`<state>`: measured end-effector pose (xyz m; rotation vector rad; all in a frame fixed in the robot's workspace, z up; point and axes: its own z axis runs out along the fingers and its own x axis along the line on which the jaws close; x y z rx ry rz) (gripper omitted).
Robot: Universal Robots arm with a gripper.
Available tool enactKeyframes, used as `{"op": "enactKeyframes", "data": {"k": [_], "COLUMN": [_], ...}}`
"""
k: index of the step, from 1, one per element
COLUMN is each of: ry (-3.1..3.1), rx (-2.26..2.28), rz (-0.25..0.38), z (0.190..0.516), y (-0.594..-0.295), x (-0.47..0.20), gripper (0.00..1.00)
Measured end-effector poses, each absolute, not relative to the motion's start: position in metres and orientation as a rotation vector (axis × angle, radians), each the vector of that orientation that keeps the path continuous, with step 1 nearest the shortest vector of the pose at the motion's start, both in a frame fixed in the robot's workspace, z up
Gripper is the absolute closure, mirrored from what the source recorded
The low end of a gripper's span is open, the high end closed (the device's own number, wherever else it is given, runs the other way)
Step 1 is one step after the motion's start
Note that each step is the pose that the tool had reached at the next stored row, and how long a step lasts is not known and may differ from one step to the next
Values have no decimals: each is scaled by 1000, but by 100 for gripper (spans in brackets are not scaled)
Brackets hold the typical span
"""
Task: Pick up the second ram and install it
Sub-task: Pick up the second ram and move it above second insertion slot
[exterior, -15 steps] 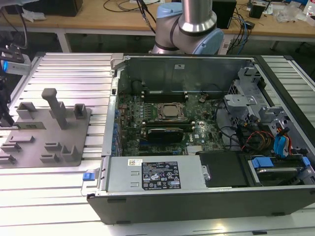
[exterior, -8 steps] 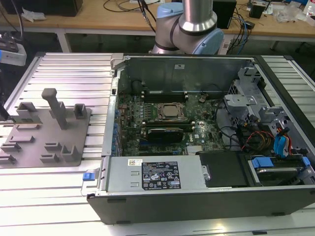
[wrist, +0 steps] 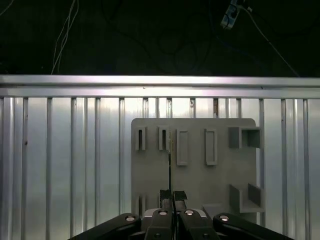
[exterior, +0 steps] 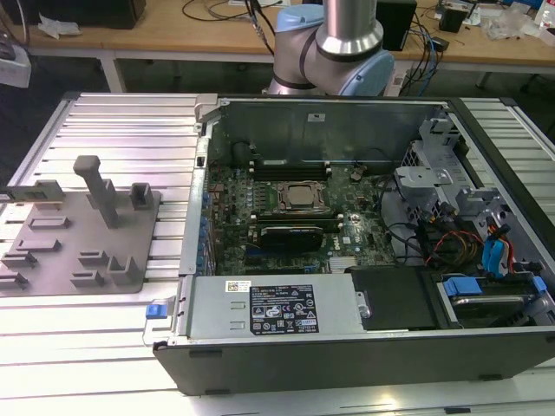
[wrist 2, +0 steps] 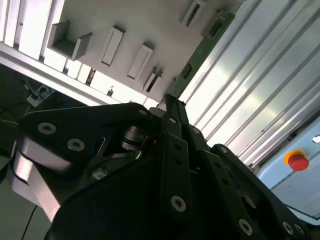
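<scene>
The second ram (exterior: pixel 33 196) is a thin green stick held above the grey fixture (exterior: pixel 82 251), at the exterior view's left. In the second wrist view the ram (wrist 2: pixel 205 47) runs along the fixture's (wrist 2: pixel 150 25) edge beside the ribbed table. Its near end is hidden behind my gripper (wrist 2: pixel 170 102). In the first wrist view my gripper (wrist: pixel 173 194) hangs well above the fixture (wrist: pixel 195 175), with the ram at its fingertips. The black fingertips (wrist: pixel 166 195) are drawn together with the thin ram held between them.
An open computer case (exterior: pixel 347 355) fills the exterior view's right, with a silver processor (exterior: pixel 303 198), a black expansion card (exterior: pixel 290 234) and memory slots (exterior: pixel 286 165). The arm's base (exterior: pixel 325 52) stands behind it. A red button (wrist 2: pixel 298 161) sits off the table.
</scene>
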<state>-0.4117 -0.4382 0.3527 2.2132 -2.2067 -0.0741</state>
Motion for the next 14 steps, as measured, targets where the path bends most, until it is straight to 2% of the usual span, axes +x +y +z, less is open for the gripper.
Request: {"op": "enactKeyframes", "data": {"k": [14], "ry": [-2205], "rx": [2215], "rz": [-74], "z": [401], "y": [-438], "x": [-412], "gripper": [91]}}
